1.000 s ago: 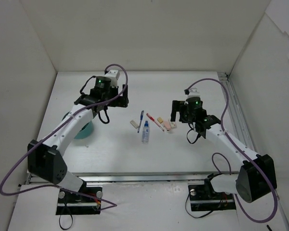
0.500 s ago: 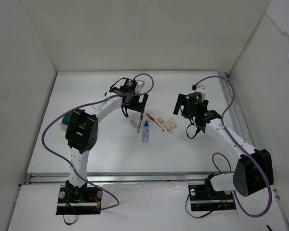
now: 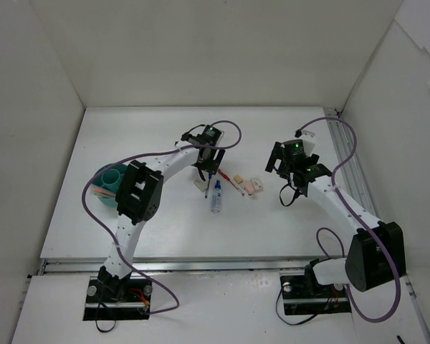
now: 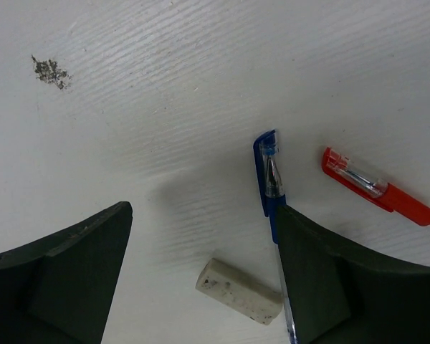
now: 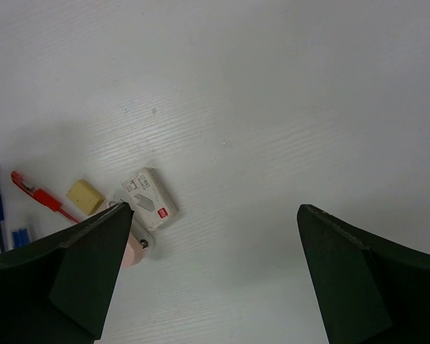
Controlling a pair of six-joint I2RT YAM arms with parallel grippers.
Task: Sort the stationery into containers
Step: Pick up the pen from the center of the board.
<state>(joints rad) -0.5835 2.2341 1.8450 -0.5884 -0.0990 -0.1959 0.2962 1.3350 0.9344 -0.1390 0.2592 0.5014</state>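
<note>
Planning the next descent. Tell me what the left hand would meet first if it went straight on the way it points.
Probably the white eraser, lying on the table within the span of the open left hand. The blue pen alongside one finger might be struck too. Depth is unclear.

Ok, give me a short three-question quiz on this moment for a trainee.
1. True or false: the left gripper is open, with the blue pen beside one finger.
2. In the left wrist view, which lies between the fingers? A red pen; B white eraser; C tube.
3. What does the right gripper hold?
Key: 1 true; 2 B; 3 nothing, it is open.
</note>
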